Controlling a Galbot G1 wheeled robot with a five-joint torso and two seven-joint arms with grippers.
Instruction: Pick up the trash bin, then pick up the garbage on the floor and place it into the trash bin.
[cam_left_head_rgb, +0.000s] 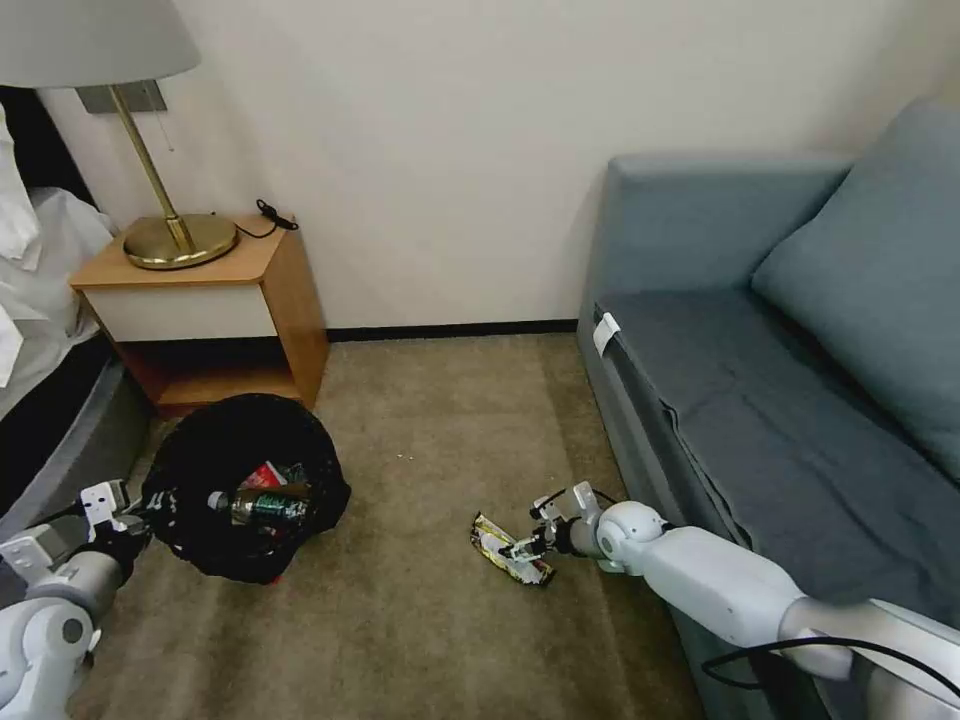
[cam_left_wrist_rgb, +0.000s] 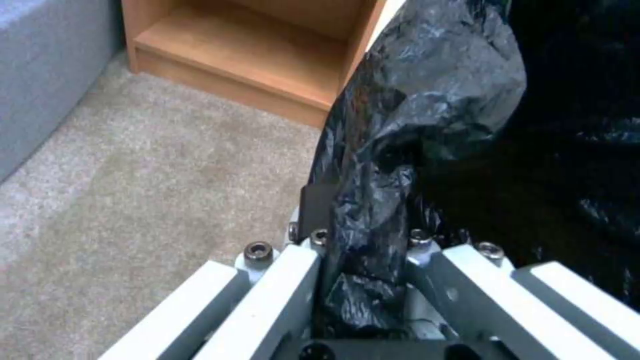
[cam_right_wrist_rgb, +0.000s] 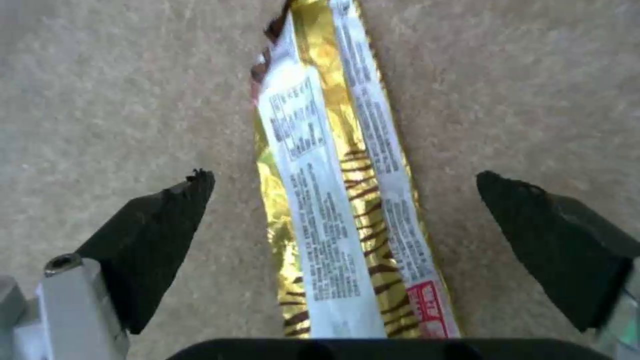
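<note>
Right gripper: jaws wide, straddling snack wrapper on carpet. Left gripper: jaws clamped on trash bin liner.

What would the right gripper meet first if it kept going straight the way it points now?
Most likely the gold snack wrapper on the carpet: the open right gripper straddles it, fingers either side. Whether it touches yet is unclear.

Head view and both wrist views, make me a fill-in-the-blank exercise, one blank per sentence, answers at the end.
1. The left gripper is shut on the trash bin's black ____.
2. The right gripper's fingers stand open on either side of a gold ____ lying on the carpet.
3. Inside the bin lies a small clear ____ with a green label.

Answers: bag; wrapper; bottle
</note>
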